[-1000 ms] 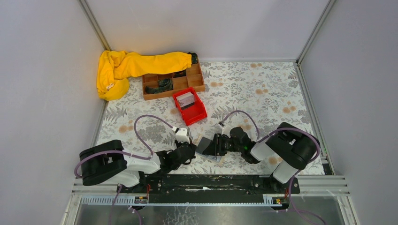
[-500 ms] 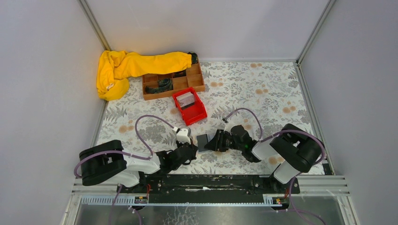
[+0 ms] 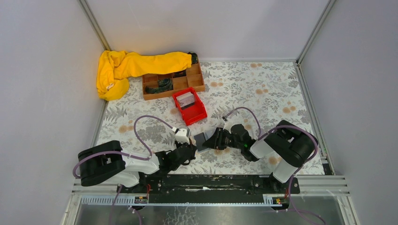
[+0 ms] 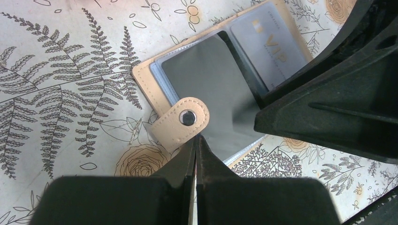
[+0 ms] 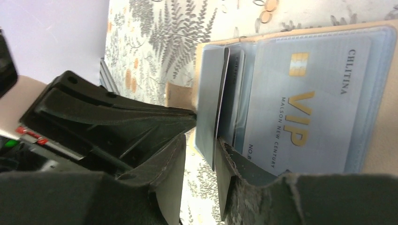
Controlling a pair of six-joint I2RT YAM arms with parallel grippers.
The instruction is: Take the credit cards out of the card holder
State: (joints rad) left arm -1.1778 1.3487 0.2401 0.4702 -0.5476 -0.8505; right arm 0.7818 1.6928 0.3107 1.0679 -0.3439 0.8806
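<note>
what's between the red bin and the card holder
Only bare floral tablecloth: in the top view nothing lies between the red bin and the open card holder nearer the arms.

The card holder [image 4: 145, 75] lay open on the floral tabletop, its tan inner side and edge up and its snap tab [image 4: 180, 121] folded over the near edge. In its clear sleeves sat the credit cards: a grey card [image 5: 305, 108] printed VIP lay flat, while a dark card [image 4: 211, 89] stood partly lifted from its sleeve.
</note>
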